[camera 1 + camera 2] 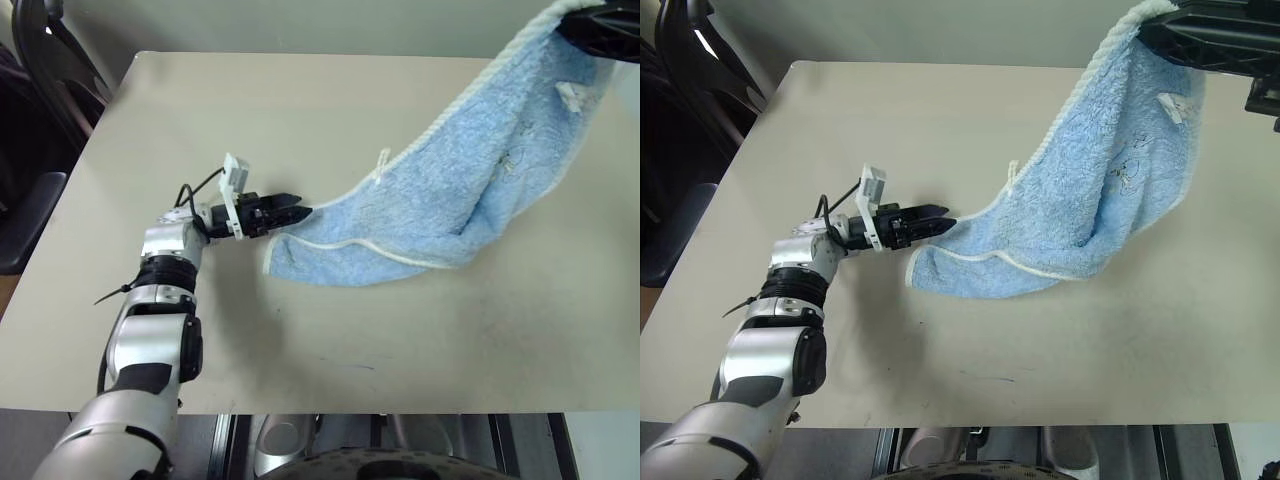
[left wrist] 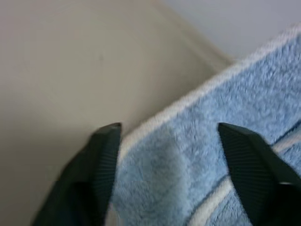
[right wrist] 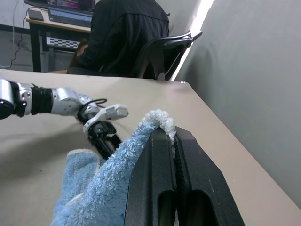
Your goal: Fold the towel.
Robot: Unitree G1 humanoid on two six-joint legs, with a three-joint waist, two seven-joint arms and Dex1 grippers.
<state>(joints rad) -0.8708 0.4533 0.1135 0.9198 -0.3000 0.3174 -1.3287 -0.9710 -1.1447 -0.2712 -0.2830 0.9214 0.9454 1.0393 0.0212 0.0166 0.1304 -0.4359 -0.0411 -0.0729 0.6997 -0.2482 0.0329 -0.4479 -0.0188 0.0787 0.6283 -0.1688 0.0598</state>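
Note:
The towel (image 1: 470,190) is light blue terry with white corded edging and a small white loop (image 1: 381,165). It hangs slantwise from its upper corner, which my right gripper (image 3: 175,136) holds shut on it high above the table's far right. The towel's lower end rests bunched on the table (image 1: 300,100). My left gripper (image 1: 300,212) lies level at that lower end. In the left wrist view its fingers (image 2: 106,150) stand wide apart with the towel's corded edge (image 2: 155,122) between them, not pinched.
A black chair (image 1: 50,60) stands off the table's far left corner. In the right wrist view a person in a dark jacket (image 3: 127,37) sits on a chair beyond the table, by a desk (image 3: 51,26). The table's near edge runs just below my left arm.

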